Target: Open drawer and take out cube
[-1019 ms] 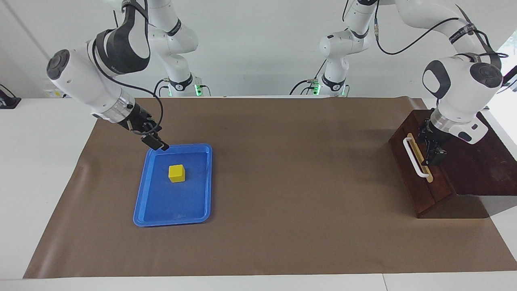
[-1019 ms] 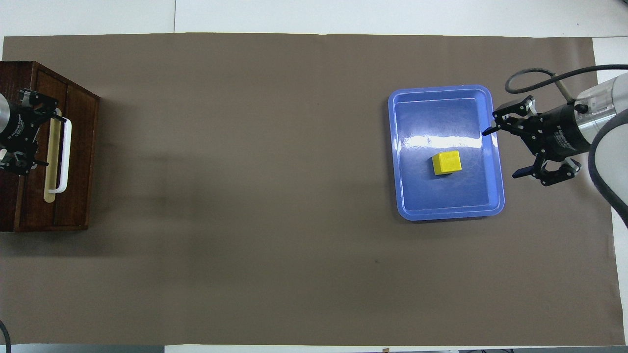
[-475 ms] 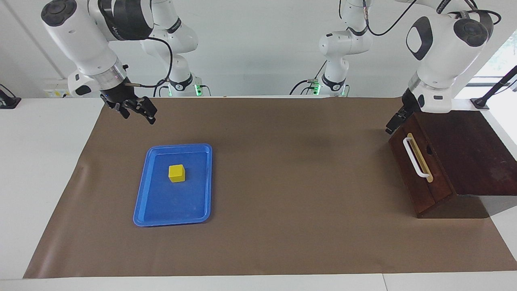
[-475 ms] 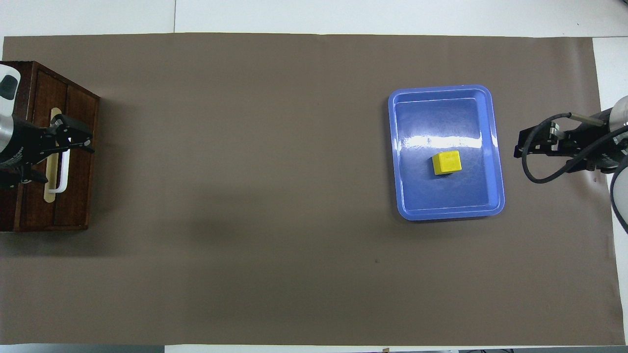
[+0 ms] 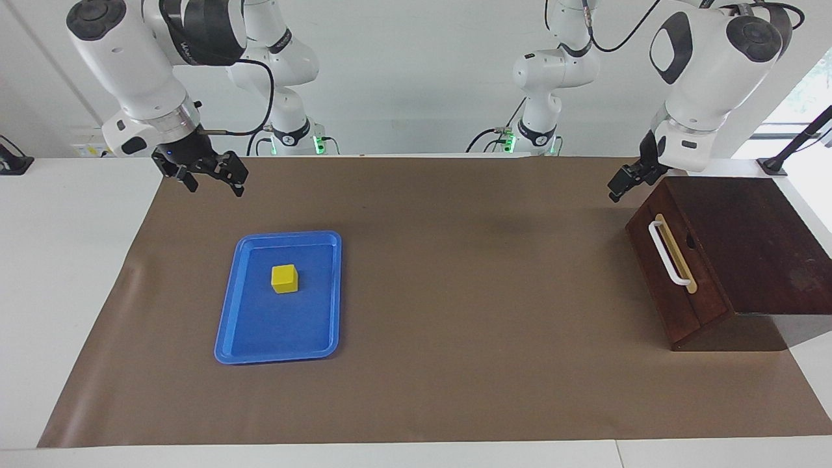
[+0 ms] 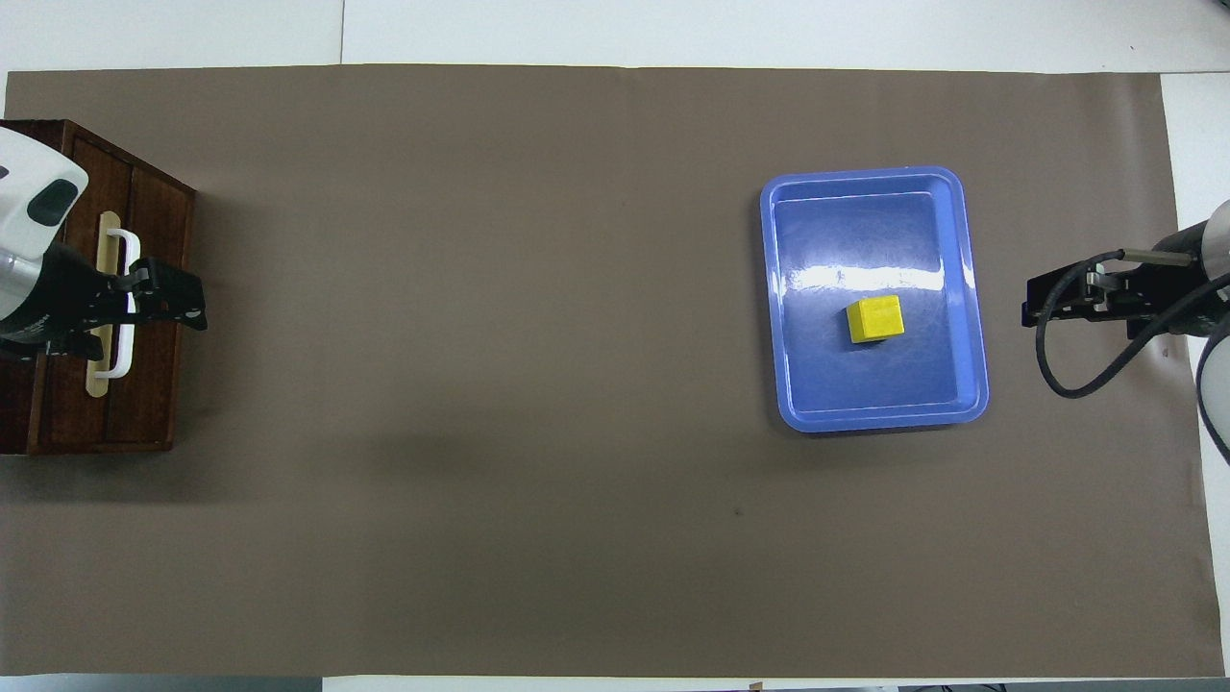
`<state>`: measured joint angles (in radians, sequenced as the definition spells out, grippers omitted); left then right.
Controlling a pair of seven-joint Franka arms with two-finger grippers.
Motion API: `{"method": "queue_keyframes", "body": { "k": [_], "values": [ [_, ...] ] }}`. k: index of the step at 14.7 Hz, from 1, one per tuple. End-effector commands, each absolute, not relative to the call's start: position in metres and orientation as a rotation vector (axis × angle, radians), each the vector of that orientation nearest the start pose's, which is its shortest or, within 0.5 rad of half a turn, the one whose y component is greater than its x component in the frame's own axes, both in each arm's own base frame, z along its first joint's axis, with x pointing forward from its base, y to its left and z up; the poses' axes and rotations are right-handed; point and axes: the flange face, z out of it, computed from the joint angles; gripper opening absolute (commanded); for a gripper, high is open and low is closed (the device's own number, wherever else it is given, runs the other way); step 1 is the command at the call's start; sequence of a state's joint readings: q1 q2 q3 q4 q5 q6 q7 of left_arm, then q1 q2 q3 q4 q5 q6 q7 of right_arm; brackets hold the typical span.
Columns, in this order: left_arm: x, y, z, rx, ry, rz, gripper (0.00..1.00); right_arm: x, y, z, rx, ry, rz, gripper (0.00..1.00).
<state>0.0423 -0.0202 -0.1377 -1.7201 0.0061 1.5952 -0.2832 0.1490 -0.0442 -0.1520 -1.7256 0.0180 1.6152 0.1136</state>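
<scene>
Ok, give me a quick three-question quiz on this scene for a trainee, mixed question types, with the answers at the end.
1. True or false: the cube lies in the blue tray.
2. Multiple choice: the drawer is A) pulled fully out, B) closed, C) lying on the tray.
3. Fill in: the right gripper hangs over the brown mat, and neither it nor the left gripper holds ____.

Key
1. True: the cube sits in the tray, toward the right arm's end of the table.
2. B: its front, with the white handle, is flush with the wooden box.
3. Anything: both are up in the air, empty; the left one is beside the box.
</scene>
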Motion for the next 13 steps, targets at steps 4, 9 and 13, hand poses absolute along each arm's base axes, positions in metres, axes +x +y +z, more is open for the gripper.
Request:
{"method": "queue_keyframes", "body": {
  "k": [4, 9, 13],
  "values": [
    [0.537, -0.075, 0.566, -3.107, -0.127, 0.212, 1.0, 0.53, -0.006, 0.58, -3.126, -0.04, 0.152, 1.0],
    [0.533, -0.072, 0.588, -3.12, 0.03, 0.183, 1.0, 0.531, -0.005, 0.582, -3.178, -0.079, 0.153, 1.0],
    [0.537, -0.058, 0.591, -3.126, 0.007, 0.16, 1.0, 0.53, -0.006, 0.582, -3.174, -0.064, 0.153, 1.0]
  ]
}}
